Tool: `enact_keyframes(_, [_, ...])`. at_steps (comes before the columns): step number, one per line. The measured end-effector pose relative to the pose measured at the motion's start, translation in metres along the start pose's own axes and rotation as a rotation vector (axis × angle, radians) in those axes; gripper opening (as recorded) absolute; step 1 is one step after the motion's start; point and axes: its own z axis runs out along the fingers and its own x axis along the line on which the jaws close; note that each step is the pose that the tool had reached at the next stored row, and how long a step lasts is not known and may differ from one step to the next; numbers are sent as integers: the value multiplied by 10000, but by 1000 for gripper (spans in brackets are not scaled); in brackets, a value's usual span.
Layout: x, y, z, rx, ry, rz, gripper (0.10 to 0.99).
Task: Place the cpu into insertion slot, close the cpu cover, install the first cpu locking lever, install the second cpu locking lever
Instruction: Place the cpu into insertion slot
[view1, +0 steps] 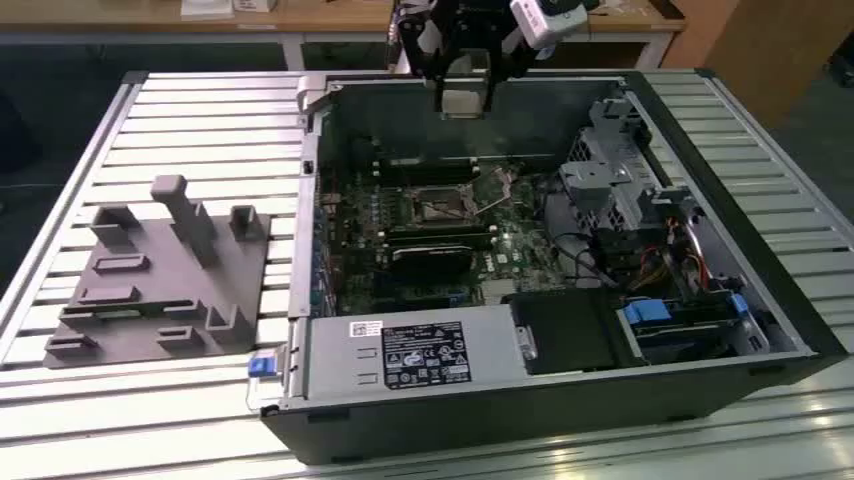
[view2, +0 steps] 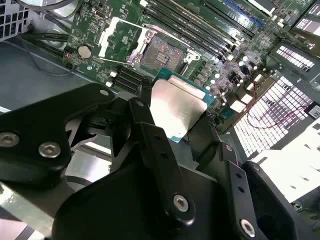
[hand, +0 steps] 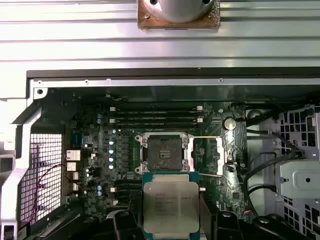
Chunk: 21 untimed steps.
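The gripper (view1: 462, 100) is clamped on the cpu (hand: 170, 207), high over the open case (view1: 507, 410). Below it lies the bare slot (hand: 165, 152), with the cover (hand: 228, 157) flipped open alongside. A grey fixture (view1: 160, 270) sits well aside on the slatted table (view1: 200, 130).

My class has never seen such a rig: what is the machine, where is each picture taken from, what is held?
It is one robot arm ending in a gripper. The exterior view looks from off the arm at an open computer case on a slatted table, with a grey fixture at that view's left. Both wrist views ride on the arm. The gripper holds the cpu, a flat silvery chip. The insertion slot is empty, its cpu cover standing open.
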Motion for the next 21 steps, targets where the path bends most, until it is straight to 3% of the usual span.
enact_keyframes(6, [0, 0, 0, -1, 0, 0, 541])
enact_keyframes(13, [0, 0, 3, -85, 1, -1, 541])
enact_keyframes(21, [-2, -6, 67, -85, -39, -6, 541])
